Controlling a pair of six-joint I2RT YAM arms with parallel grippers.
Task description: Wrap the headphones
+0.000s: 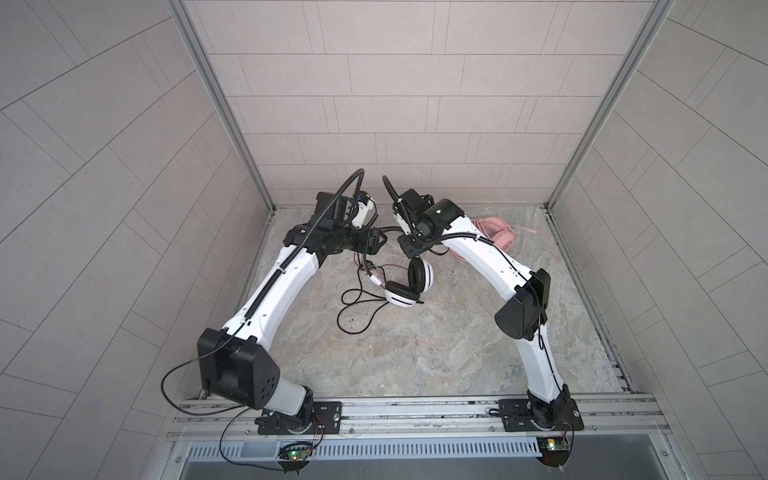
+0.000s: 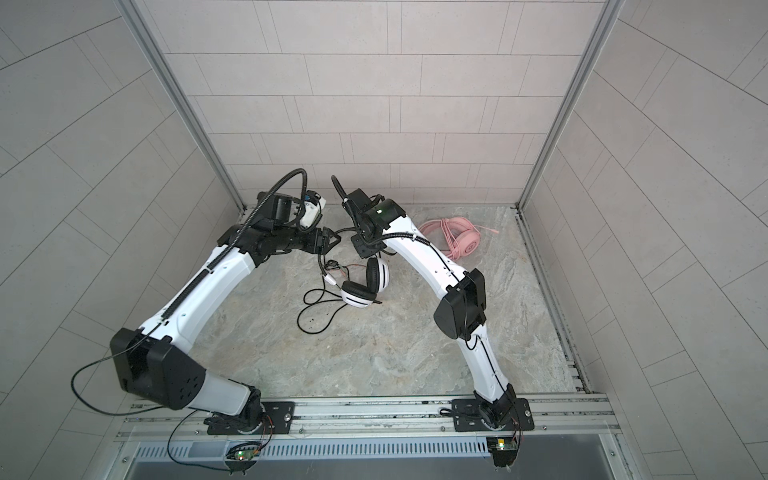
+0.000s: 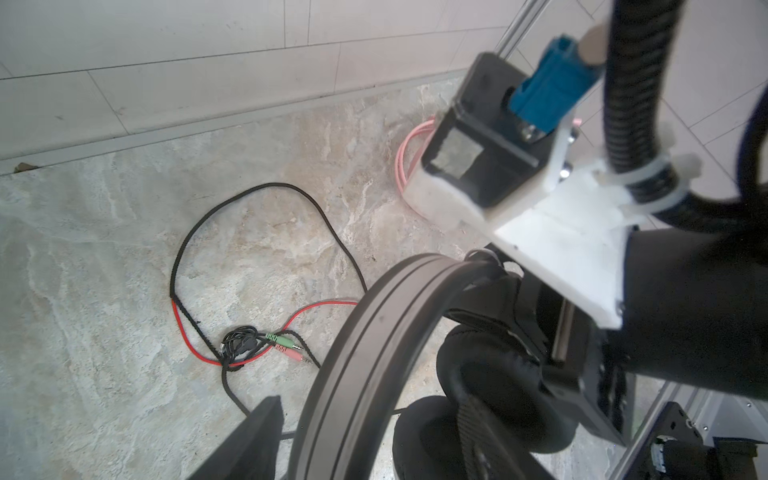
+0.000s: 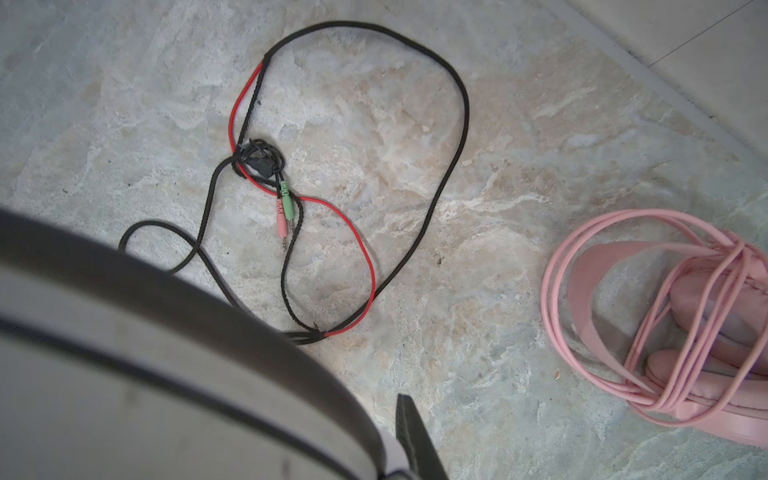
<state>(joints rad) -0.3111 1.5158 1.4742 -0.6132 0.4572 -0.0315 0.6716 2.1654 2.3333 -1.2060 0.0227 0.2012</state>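
Pinching the top of the grey-and-white striped headband (image 3: 374, 332), the right gripper (image 1: 406, 246) has its jaws drawn narrow on the white-and-black striped over-ear headset (image 1: 409, 286). In the right wrist view that band fills the near corner, beside one dark fingertip (image 4: 415, 436). The two black-cushioned ear cups hang below the grip; whether they touch the table I cannot tell.

Just beside it, the left gripper (image 1: 375, 243) faces the headset with its jaws well apart. One finger (image 3: 249, 440) stands clear of the band, and nothing appears to be held.

Further out, the black braided cable (image 4: 457, 124) lies slack in wide loops on the marbled stone-look tabletop (image 1: 415, 353). A thin red lead (image 4: 361, 249) runs alongside it, and the green and pink jack plugs (image 4: 284, 208) sit at a small knot. More loops lie in front of the cups in both top views.

Near the back corner, beyond the right arm, the pink over-ear headset (image 2: 457, 239) rests with its thin pink cable coiled round it, so that one looks finished.

The striped headset looks like the step in hand: it is gripped, but winding has not begun. The next move likely calls for the left gripper to close on the cable near a cup. It would then lead the cable round the band turn by turn while the right holds firm. The knot at the plugs may snag.
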